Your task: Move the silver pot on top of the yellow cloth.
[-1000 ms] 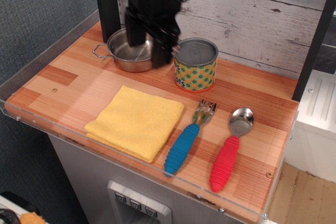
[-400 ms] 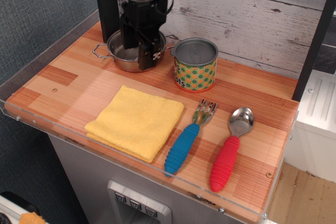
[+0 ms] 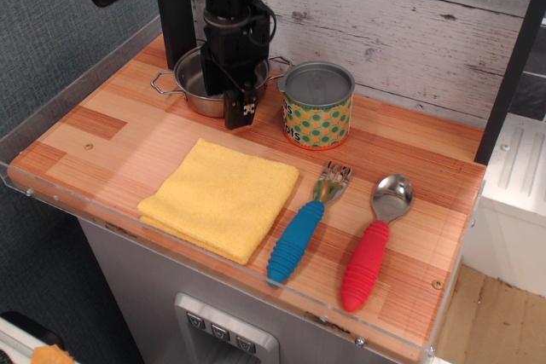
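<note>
The silver pot (image 3: 205,84) sat at the desk's (image 3: 409,210) 11 o'clock corner, well apart from the yellow cloth (image 3: 219,198) toward 7 o'clock. The hand (image 3: 236,101) straddled the pot's near rim, seemingly clenched on it, though contact was hard to confirm. The pot looked light, rigid and slippery; the thin wall suited pinching better than the wire handles.

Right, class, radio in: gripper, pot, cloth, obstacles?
Gripper straddling silver pot front rim; closure unclear. Pot unlifted at back. Yellow cloth bare. Dotted can beside pot.
</note>
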`<state>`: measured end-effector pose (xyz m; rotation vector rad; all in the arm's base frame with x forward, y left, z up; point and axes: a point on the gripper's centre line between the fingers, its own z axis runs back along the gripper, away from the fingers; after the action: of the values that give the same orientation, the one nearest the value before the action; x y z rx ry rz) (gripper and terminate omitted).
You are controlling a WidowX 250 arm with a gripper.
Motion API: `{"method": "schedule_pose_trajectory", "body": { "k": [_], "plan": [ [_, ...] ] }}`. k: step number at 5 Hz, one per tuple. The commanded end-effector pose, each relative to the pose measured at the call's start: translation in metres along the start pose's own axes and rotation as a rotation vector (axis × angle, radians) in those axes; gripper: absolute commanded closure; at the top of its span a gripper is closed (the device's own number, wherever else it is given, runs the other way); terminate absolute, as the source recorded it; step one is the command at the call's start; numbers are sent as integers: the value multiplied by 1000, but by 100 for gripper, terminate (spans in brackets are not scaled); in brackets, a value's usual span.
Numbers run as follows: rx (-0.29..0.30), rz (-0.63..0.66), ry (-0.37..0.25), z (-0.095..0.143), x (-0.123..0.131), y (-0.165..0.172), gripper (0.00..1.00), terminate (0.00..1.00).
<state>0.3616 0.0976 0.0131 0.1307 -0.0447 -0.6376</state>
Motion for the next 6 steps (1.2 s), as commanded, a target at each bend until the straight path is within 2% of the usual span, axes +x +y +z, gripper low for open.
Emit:
{"method": "schedule_pose_trajectory", "body": {
  "k": [1,3,4,6],
  "plan": [
    [44,7,-78,15,2,15,100,0],
    [78,67,-72,35,-9,17,100,0],
    [87,137,-71,57,-16,13,100,0],
    [127,252,-33,82,-26,-10,100,0]
  ]
}}
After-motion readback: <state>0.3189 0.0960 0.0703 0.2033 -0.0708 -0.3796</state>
